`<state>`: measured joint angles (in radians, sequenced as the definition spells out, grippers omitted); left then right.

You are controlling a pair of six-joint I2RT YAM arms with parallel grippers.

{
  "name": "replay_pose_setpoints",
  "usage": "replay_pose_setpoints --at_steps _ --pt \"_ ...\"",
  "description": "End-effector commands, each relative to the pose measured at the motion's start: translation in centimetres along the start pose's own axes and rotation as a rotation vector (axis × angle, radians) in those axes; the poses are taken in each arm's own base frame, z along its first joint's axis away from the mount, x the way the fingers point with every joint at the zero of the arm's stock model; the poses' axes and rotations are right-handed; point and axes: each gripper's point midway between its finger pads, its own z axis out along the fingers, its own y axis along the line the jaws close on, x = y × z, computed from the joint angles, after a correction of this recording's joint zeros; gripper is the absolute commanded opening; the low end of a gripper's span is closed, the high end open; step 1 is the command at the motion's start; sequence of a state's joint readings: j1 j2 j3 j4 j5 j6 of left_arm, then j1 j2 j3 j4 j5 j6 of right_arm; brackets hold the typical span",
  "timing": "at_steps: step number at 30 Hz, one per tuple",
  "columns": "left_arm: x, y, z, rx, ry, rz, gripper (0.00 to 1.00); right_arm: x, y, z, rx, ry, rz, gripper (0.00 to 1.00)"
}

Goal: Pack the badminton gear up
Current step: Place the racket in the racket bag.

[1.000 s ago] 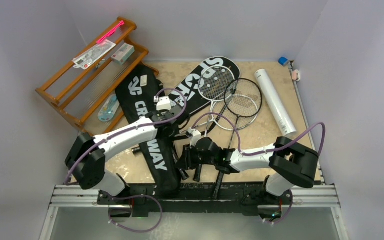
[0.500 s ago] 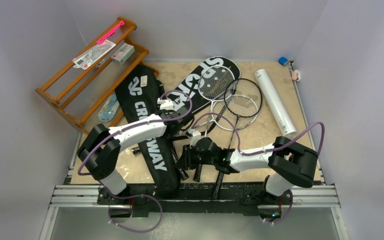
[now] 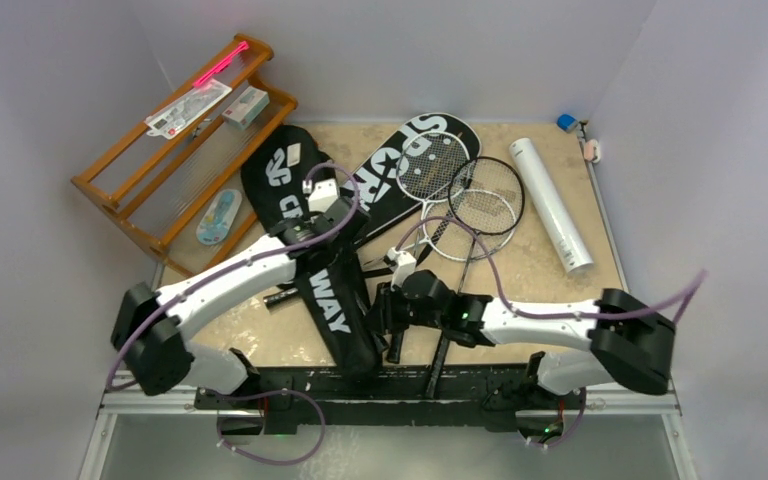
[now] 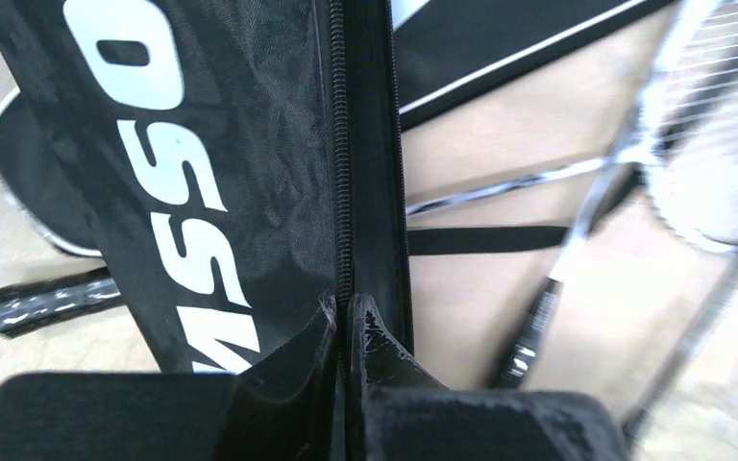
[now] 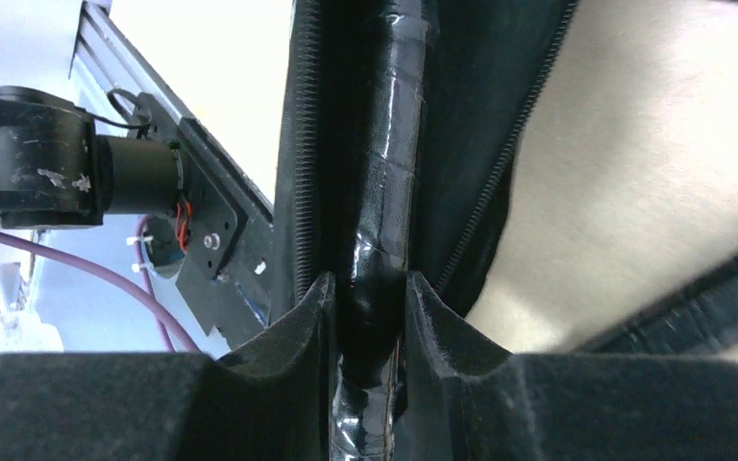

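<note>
The left arm's fingers (image 4: 307, 355) were pinched fully together on the zipped edge of the long black racket-shaped fabric cover lettered "CROSSWAY" (image 4: 231, 144). The zip line ran straight down into the seam where they met. Seen from above, the cover was being lifted over the tan stone-patterned surface (image 3: 540, 290). It slanted from its rounded head beside the orange-brown wooden rack (image 3: 175, 150) down to the near edge between the two arm bases.

The right arm's fingers (image 5: 317, 317) stood narrow, clamped on either side of a black tape-wrapped racket handle (image 5: 389, 144). That handle lay in the gap between the cover's two zip rows. In the top view these fingers sat just beside the cover's right edge, near the letters "WAY".

Farther back, a second black racket-shaped cover with white lettering lay flat. Several thin-framed rackets with round strung heads (image 3: 487, 195) overlapped on and beside it, their shafts pointing toward the near edge. A long white tube (image 3: 550, 205) lay to their right, apart from them. In the left wrist view, another black handle (image 4: 48, 303) stuck out from under the cover's left side.
</note>
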<state>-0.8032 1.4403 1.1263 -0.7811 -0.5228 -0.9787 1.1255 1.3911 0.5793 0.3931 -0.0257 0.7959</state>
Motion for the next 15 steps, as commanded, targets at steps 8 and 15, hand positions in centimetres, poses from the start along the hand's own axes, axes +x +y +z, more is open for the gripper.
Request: replay_pose_setpoints --at_steps 8,15 --pt "-2.8 -10.6 -10.2 0.772 -0.004 -0.054 0.00 -7.1 1.6 -7.3 0.067 -0.247 -0.202 0.05" --pt "1.6 -12.6 -11.3 1.061 0.087 -0.010 0.00 -8.5 0.4 -8.0 0.170 -0.290 -0.204 0.04"
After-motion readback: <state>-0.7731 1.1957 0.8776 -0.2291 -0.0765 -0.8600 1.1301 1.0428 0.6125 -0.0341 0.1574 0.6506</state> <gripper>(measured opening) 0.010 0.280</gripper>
